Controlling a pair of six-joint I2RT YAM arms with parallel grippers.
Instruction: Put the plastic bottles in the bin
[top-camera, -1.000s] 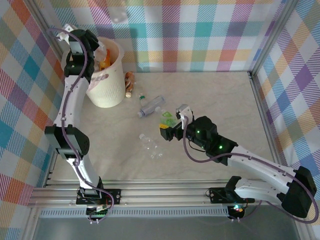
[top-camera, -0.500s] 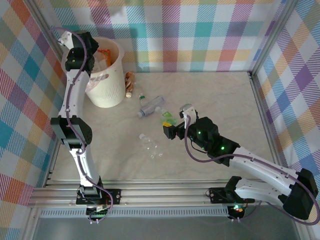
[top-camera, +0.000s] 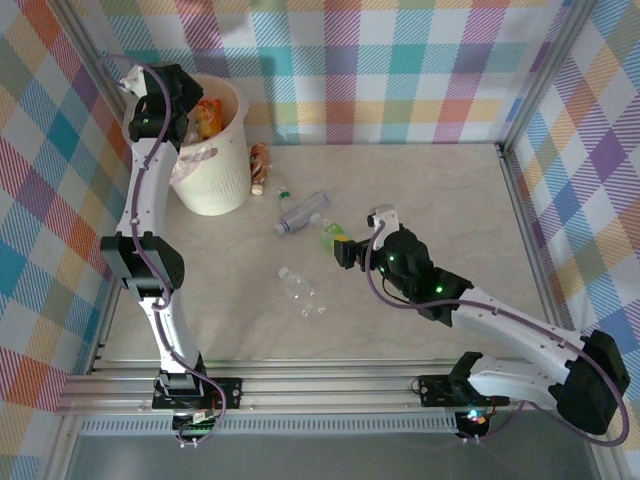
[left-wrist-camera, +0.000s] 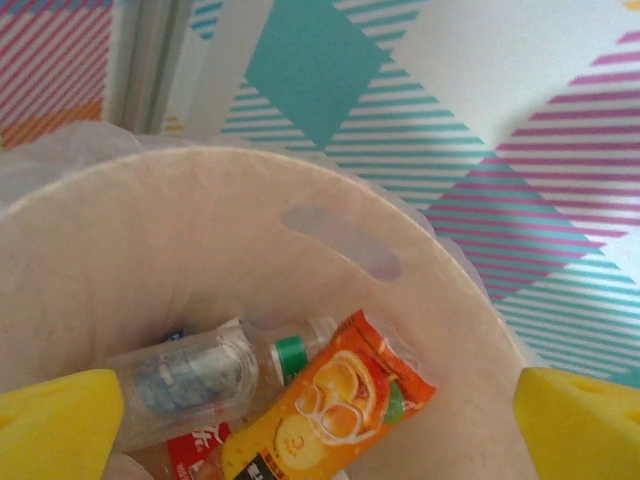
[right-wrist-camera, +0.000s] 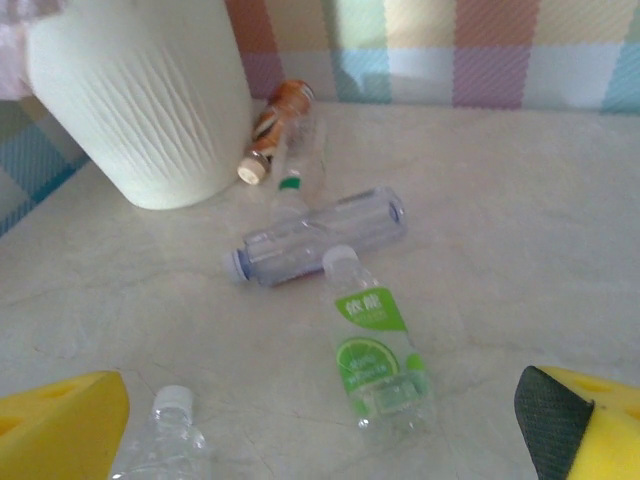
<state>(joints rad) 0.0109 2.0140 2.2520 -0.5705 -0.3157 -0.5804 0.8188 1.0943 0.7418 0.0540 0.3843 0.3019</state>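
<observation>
Left end effector (left-wrist-camera: 320, 425) released over bin (top-camera: 215, 175) (bottles (left-wrist-camera: 330, 410) inside); right end effector (right-wrist-camera: 320, 430) open near lime-label bottle (right-wrist-camera: 375, 350).

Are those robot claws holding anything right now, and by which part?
Nothing is held. The left gripper is open above the round cream-white plastic bin; the right gripper is open over a green-labelled clear plastic bottle.
</observation>
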